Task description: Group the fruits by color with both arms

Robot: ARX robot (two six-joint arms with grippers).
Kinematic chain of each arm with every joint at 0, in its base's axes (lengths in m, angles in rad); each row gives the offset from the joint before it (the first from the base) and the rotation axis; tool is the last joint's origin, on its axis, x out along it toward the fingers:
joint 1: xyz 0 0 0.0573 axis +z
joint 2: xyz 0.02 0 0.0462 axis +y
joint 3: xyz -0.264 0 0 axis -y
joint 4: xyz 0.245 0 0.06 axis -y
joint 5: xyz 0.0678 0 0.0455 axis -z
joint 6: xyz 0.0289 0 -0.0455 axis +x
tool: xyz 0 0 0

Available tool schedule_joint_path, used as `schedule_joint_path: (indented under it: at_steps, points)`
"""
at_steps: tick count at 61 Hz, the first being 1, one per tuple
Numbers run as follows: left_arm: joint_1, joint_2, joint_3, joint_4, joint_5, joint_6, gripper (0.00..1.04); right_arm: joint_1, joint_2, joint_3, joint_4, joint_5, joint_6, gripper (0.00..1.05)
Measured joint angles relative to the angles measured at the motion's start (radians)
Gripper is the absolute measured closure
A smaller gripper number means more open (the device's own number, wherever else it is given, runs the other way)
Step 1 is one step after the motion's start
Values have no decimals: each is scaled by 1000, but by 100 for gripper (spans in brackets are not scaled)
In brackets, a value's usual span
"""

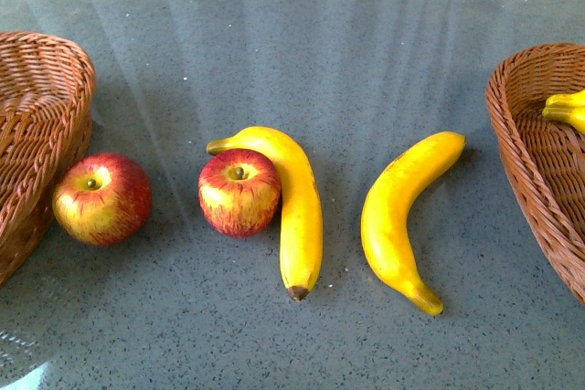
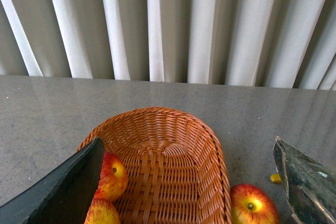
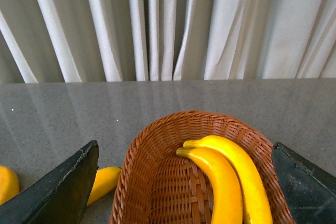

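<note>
1. On the grey desk (image 1: 320,52), the middle banana (image 1: 302,212) lies lengthwise toward the camera, brown tip nearest, its inner curve touching the middle apple (image 1: 239,192).
2. The right banana (image 1: 386,216) slants from its near tip to the far right, bowing left.
3. The left apple (image 1: 101,198), stem up, touches the left basket (image 1: 37,116), which holds two more apples (image 2: 113,174).
4. The right basket (image 3: 157,182) holds what appear to be two bananas (image 3: 226,182), side by side.
5. The left hand (image 2: 187,140) and right hand (image 3: 184,144) hover with fingers wide apart, holding nothing.
</note>
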State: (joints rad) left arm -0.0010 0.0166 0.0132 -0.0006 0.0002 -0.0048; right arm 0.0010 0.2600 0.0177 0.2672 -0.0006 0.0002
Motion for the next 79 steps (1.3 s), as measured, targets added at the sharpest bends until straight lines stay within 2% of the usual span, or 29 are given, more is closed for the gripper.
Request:
schedule_joint_path:
  at_steps: [60,63,66,68,75,79]
  points:
    - [0,0,0,0,0,0,9,0,0,0,0,0,0,9]
    - [1,31,29,-81,43,-40,9,0,0,0,0,0,0,9]
    - [-39,135,100,-225,27,-101,9,0,0,0,0,0,0,9]
    - [-76,210,136,-261,9,-141,9,0,0,0,0,0,0,9]
    - [-212,476,229,-157,-53,-190,9,0,0,0,0,0,0,9]
    - [-243,582,264,-84,-61,-193,9,0,0,0,0,0,0,9]
